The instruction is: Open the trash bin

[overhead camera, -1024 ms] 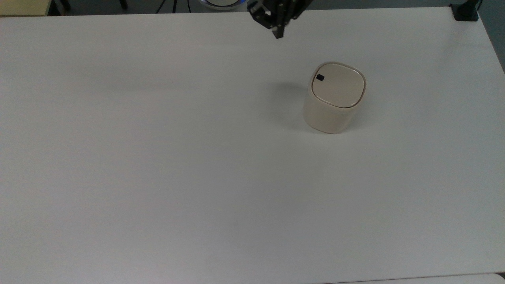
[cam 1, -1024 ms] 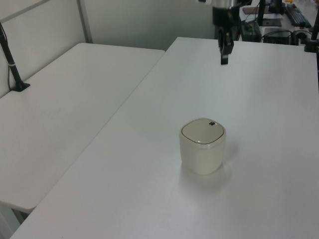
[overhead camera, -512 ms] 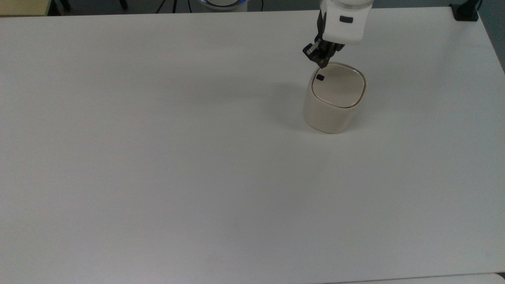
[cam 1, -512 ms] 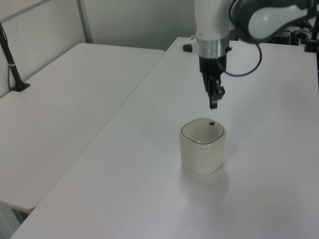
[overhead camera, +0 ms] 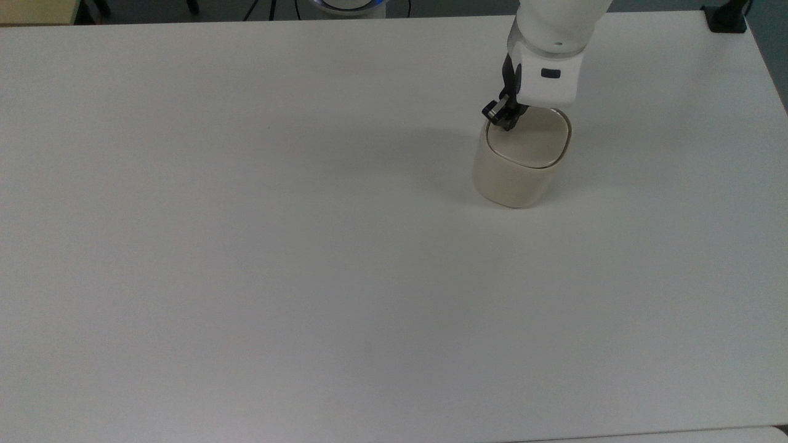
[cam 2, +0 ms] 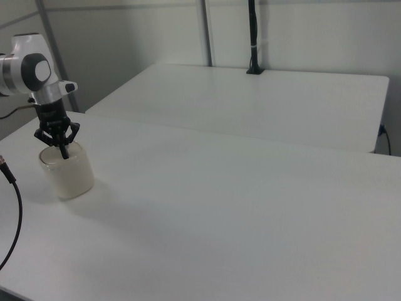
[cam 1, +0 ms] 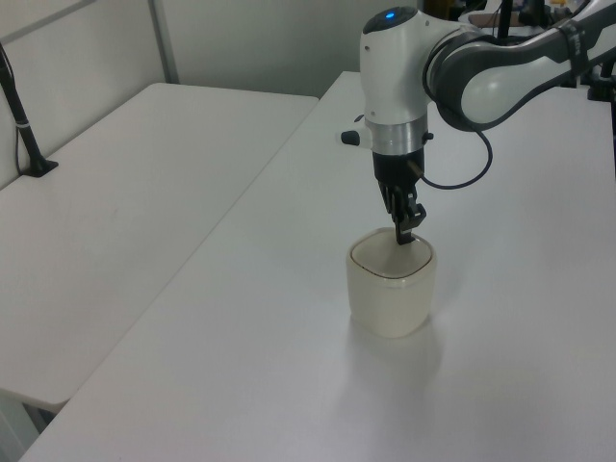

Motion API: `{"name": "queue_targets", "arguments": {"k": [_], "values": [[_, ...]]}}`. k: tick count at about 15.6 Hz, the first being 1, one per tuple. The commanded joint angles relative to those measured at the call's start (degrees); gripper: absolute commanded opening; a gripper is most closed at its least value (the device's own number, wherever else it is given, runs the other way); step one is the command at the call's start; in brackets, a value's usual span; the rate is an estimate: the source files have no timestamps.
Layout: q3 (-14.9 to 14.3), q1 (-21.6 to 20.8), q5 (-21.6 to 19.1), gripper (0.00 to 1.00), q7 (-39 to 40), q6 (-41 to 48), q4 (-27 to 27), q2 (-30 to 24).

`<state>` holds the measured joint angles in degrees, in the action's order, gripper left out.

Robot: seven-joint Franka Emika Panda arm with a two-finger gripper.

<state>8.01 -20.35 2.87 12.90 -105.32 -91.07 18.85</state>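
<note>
Trash bin looks light and rigid to us; our gripper, fingers pressed together, touches its shut lid's corner, where we'd press.

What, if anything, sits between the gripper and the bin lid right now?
Nothing visible does. The gripper is down at the corner of the trash bin lid toward the top view's upper left, its tips at or on the lid surface. The table around the bin is bare.
</note>
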Motion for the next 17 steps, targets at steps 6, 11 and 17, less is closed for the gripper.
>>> {"name": "queue_targets", "arguments": {"k": [6, 11, 17], "values": [[-1.0, -0.1, 0.1, 0.00, 0.9, -0.9, 0.6, -2.0], [-1.8, 6.8, -0.1, 0.00, 0.1, 5.9, 4.0, -6.7], [-1.9, 19.2, 0.6, 0.02, -3.5, 14.5, 3.9, -14.1]]}}
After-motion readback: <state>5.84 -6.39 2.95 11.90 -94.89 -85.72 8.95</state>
